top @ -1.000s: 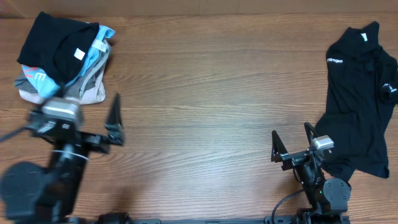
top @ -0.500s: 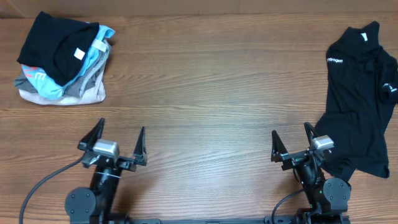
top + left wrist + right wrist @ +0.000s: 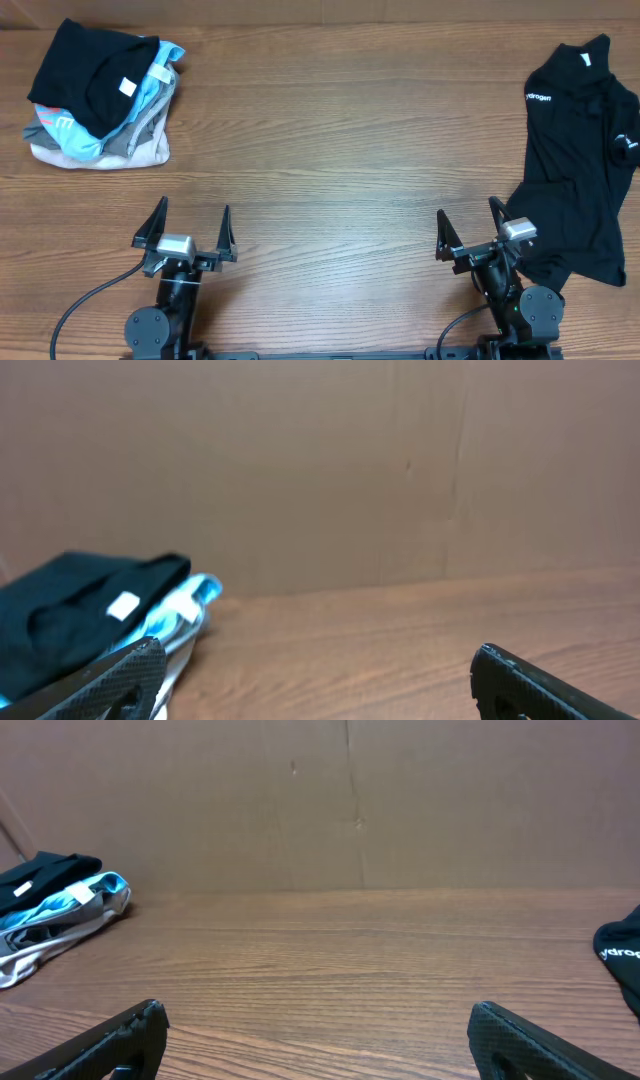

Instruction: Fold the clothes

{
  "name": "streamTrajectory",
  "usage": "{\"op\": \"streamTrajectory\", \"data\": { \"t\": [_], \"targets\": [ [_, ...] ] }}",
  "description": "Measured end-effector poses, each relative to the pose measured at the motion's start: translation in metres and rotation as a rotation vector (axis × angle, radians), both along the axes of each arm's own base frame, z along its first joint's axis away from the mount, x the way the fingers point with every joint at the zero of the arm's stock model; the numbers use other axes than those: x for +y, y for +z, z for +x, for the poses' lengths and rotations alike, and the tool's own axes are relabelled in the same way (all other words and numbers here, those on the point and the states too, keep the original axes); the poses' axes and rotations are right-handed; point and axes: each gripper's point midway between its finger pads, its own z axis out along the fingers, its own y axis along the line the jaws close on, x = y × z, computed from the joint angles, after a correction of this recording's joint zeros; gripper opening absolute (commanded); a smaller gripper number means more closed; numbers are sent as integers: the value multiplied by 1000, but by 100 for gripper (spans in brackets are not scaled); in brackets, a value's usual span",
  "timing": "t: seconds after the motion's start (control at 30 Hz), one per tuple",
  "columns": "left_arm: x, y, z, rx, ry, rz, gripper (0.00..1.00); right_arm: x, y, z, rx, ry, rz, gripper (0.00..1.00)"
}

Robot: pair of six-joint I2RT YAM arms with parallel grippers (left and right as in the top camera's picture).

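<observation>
A black shirt with a small white chest logo (image 3: 585, 150) lies spread and rumpled at the right edge; its edge shows in the right wrist view (image 3: 625, 955). A pile of clothes (image 3: 100, 95) sits at the far left: a black shirt with a white tag on top, then a light-blue tee, grey and beige garments. The pile shows in the left wrist view (image 3: 90, 615) and right wrist view (image 3: 55, 910). My left gripper (image 3: 188, 222) is open and empty near the front edge, well below the pile. My right gripper (image 3: 468, 222) is open and empty, just left of the spread shirt.
The wooden table (image 3: 340, 150) stretches bare between the two garments. A brown cardboard wall (image 3: 350, 800) stands behind the table's far edge. A cable (image 3: 85, 300) trails from the left arm's base.
My left arm swung from a raised, turned pose near the pile down to its rest pose at the front edge, then shifted slightly. The right arm and clothes have not moved.
</observation>
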Motion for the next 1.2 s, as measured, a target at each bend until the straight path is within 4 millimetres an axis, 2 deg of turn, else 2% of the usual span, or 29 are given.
{"op": "streamTrajectory", "data": {
  "t": [0.1,0.17,0.23,0.27,1.2],
  "targets": [
    [1,-8,1,29,8,-2,100,0,0,0,0,0,0,100],
    [2,-25,3,99,10,-9,100,0,0,0,0,0,0,100],
    [2,-51,3,205,13,-17,100,0,0,0,0,0,0,100],
    [2,-54,3,216,14,-18,100,0,0,0,0,0,1,100],
    [2,-54,3,217,10,-32,100,0,0,0,0,0,0,100]
  ]
}}
